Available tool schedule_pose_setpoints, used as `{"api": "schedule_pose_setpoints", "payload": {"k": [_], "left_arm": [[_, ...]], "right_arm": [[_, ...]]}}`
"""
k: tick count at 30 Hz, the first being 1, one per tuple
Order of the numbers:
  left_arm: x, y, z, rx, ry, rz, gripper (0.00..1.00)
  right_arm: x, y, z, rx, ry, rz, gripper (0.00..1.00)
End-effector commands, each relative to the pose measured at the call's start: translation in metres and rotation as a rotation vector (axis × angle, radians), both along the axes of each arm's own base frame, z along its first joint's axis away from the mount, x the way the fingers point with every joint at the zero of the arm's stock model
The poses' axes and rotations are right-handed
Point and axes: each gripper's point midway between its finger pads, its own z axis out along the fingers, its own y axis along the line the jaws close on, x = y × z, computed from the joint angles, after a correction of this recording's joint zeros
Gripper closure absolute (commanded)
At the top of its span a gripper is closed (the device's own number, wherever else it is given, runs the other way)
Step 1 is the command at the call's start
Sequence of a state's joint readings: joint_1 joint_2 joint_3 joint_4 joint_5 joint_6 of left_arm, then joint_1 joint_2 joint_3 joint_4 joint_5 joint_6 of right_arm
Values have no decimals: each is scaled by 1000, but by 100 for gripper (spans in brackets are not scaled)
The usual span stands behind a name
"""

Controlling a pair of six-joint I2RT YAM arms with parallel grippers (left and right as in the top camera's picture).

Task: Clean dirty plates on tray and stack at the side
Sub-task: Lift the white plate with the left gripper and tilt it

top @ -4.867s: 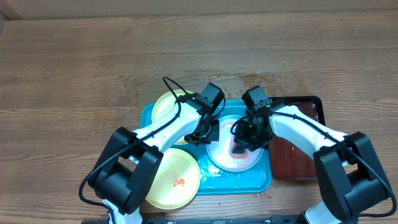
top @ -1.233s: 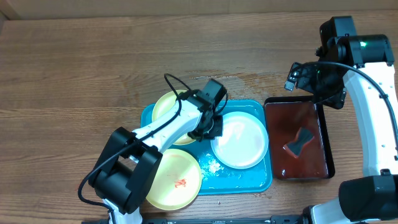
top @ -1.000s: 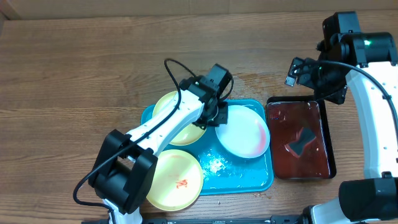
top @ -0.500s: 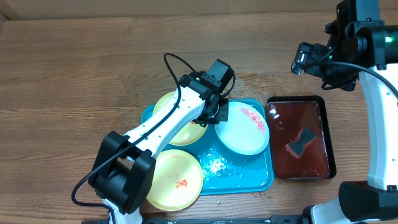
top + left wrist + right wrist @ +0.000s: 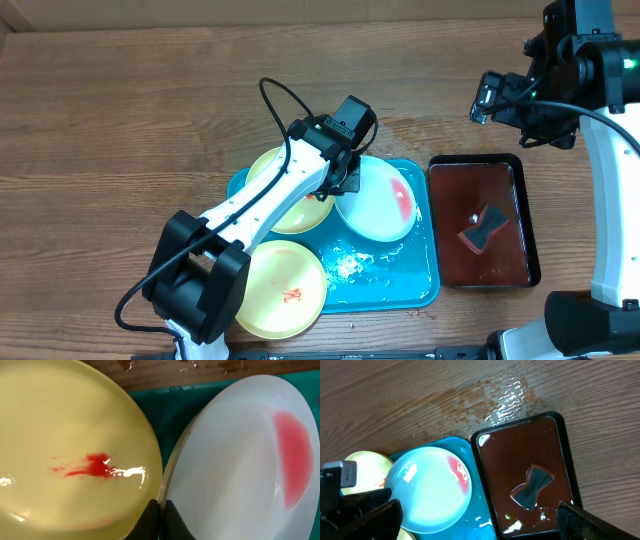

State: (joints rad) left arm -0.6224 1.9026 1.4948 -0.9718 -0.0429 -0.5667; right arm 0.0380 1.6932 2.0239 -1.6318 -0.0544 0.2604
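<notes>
A pale blue-white plate (image 5: 372,203) stands tilted over the turquoise tray (image 5: 402,283), with pink-red liquid pooled at its right side. My left gripper (image 5: 338,181) is shut on this plate's left rim, its fingertips (image 5: 161,510) pinching the edge. Beside it in the tray lies a yellow-green plate (image 5: 283,190) with a red smear (image 5: 92,465). A second yellow-green plate (image 5: 280,287), also smeared, lies at the tray's front left corner. My right gripper (image 5: 503,96) hangs open high over the table's back right, holding nothing.
A dark red, black-rimmed tray (image 5: 500,185) sits right of the turquoise one, with a dark sponge (image 5: 482,225) and liquid in it. Water is spilled on the wood (image 5: 400,126) behind both trays. Foam and droplets lie on the turquoise tray's floor (image 5: 345,263).
My left gripper has raised the blue-white plate's left rim and drawn it toward the table's back, so it tilts more and red liquid has run to its right side. The right arm has lifted back and right.
</notes>
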Motion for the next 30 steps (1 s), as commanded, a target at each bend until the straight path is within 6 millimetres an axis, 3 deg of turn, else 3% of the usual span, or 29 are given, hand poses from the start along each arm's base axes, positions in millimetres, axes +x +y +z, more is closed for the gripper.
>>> {"api": "schedule_pose_setpoints", "payload": {"k": [1,12,19,26,27,30], "left_arm": [[16,-3,11,11,-77,-16,96],[8,-36,15,-157,-30,-152,96],[9,-20,15,-154,2,-131,96],[16,-25,57,-242,-102,-163,96],[16,-26,68,-256,-131,-172,96],[12,-28,78,-285,-141,-191,96]], "right_arm": [[0,-4,13,-12,-46,-4,0],[-2,-4,13,-13,-38,-4,0],[-4,-8,12,-35,-28,-11,0],[-2,-9,12,-43,-40,5,0],[1,-9,14,-43,-54,5,0],[9,-8,25,-43,-108,11,0]]}}
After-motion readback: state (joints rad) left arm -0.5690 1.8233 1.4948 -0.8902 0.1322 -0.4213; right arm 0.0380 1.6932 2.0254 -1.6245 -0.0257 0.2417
